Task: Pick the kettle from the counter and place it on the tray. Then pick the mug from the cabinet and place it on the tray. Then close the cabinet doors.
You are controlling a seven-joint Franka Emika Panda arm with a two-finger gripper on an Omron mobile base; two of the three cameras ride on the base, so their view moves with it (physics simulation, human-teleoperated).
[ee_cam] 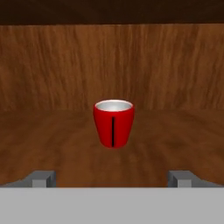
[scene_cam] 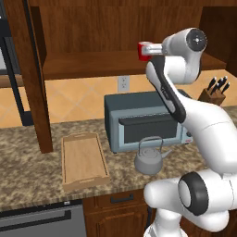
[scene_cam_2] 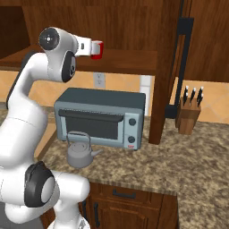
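Observation:
The red mug [ee_cam: 113, 123] stands upright on the cabinet shelf [ee_cam: 57, 148], straight ahead of my open gripper [ee_cam: 112, 177] and a short way beyond its fingertips [ee_cam: 41, 177]. From the base, the mug [scene_cam: 144, 50] [scene_cam_2: 97, 49] shows just past my hand [scene_cam_2: 84, 46]. The grey kettle [scene_cam: 149, 159] [scene_cam_2: 80, 154] sits on the granite counter [scene_cam: 28, 162] in front of the toaster oven. Left of it the wooden tray [scene_cam: 83, 159] lies empty. The cabinet doors [scene_cam: 34, 74] [scene_cam_2: 167, 67] stand open.
A grey toaster oven [scene_cam: 143, 120] [scene_cam_2: 100, 116] stands under the cabinet shelf, behind the kettle. A knife block [scene_cam_2: 188, 114] sits on the counter to the right, beyond the open right door. Wooden drawers [scene_cam_2: 125, 197] run below the counter.

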